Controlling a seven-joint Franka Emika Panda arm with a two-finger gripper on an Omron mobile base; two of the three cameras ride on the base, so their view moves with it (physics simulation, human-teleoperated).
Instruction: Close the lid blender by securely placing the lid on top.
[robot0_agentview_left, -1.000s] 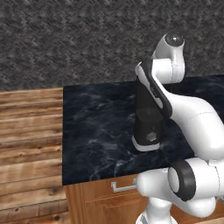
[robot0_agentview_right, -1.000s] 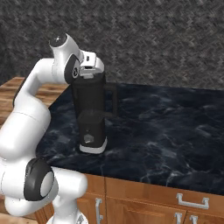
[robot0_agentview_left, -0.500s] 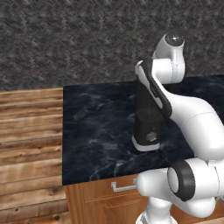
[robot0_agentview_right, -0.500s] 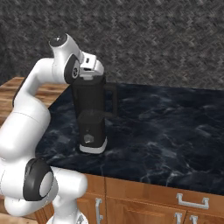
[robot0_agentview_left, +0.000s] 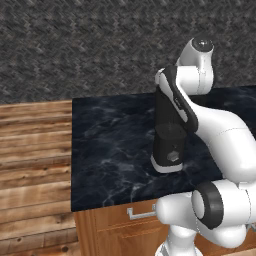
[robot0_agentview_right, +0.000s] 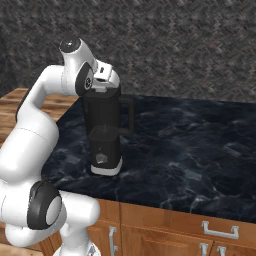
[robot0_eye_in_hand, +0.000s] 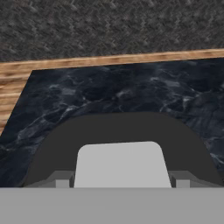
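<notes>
White gripper (robot0_agentview_right: 103, 85) poised directly atop blender (robot0_agentview_right: 106, 134) jar

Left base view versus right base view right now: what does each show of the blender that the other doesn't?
Left base view: the arm's link crosses the blender, covering the jar's top. Right base view: the side handle and the gripper at the jar's top, jaws hidden. Both: the blender upright on the dark counter, silver knob on its base.
</notes>
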